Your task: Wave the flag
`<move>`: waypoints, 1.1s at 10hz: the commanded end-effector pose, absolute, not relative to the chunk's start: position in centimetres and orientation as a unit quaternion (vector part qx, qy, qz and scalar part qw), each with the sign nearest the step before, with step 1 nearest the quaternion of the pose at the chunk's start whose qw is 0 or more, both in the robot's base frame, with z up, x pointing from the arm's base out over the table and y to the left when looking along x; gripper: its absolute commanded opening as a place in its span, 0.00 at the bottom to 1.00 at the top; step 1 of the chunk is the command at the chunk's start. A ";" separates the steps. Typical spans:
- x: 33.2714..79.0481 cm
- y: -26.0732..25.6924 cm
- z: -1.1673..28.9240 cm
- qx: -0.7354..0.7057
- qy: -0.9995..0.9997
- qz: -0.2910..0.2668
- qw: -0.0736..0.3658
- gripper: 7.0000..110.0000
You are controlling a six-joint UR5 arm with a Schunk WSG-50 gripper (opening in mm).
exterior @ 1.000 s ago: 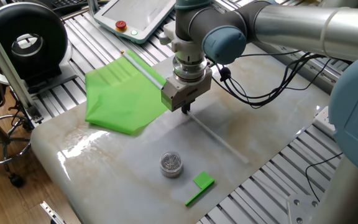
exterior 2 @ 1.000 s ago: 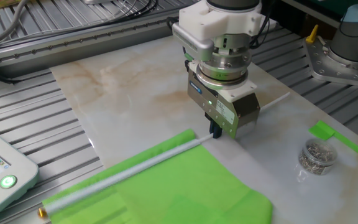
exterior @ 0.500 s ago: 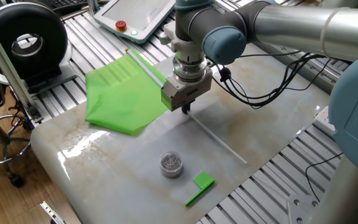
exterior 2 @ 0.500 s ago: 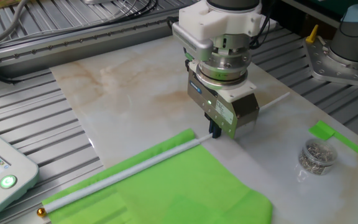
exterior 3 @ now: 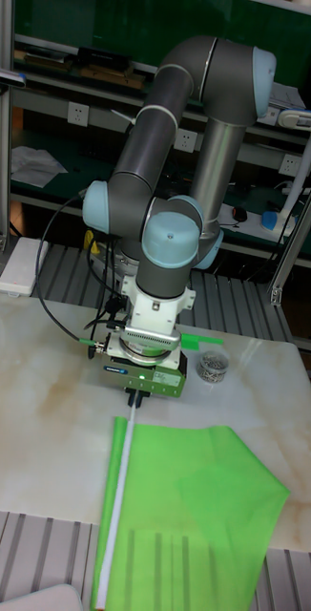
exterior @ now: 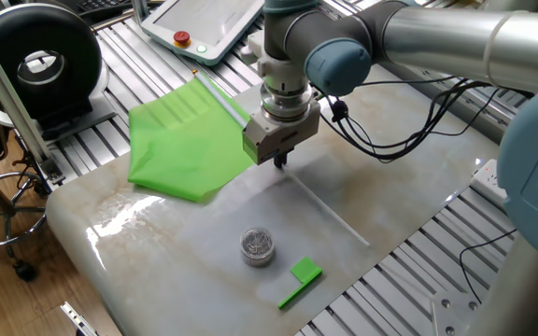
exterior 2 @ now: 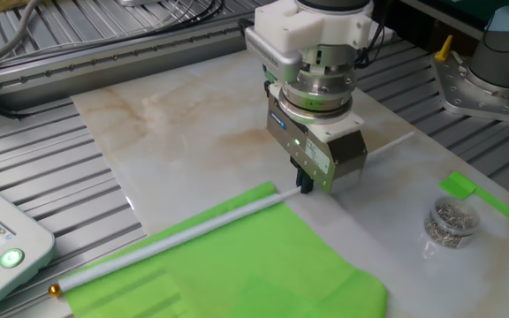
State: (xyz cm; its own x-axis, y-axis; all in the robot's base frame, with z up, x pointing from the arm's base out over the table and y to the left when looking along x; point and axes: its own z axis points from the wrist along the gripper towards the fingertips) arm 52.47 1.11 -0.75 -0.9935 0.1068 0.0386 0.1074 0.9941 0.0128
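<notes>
I see my gripper (exterior: 279, 161) pointing straight down at the table (exterior: 390, 187). Its two dark fingers (exterior 2: 306, 183) are pinched tight on the white stick (exterior: 330, 212) of the flag (exterior: 180, 145). The fingers grab the stick right where the green sheet ends.

The flag lies flat on the table. Its green sheet (exterior 2: 254, 265) spreads out on one side of the gripper, starting just beside the fingers. The bare part of the stick runs out the other way from the gripper, low along the table. From the tall fixed view, the stick (exterior 3: 117, 496) runs along one edge of the sheet (exterior 3: 189, 516), straight out from under the gripper (exterior 3: 133, 398).

Past the bare stick, well apart from the gripper, I see a small clear cup (exterior: 258, 246) full of tiny metal bits. Near the cup sits a small green block (exterior: 300, 281) with a flat strip. Black cables (exterior: 409, 131) hang behind the arm (exterior: 344, 42).
</notes>
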 end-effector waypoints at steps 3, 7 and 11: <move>52.6 0.3 2.9 -0.064 -0.997 -0.016 0.038 0.00; 52.7 -0.1 5.5 -0.060 -0.997 -0.017 0.043 0.00; 53.2 0.5 7.6 -0.060 -0.997 -0.025 0.047 0.00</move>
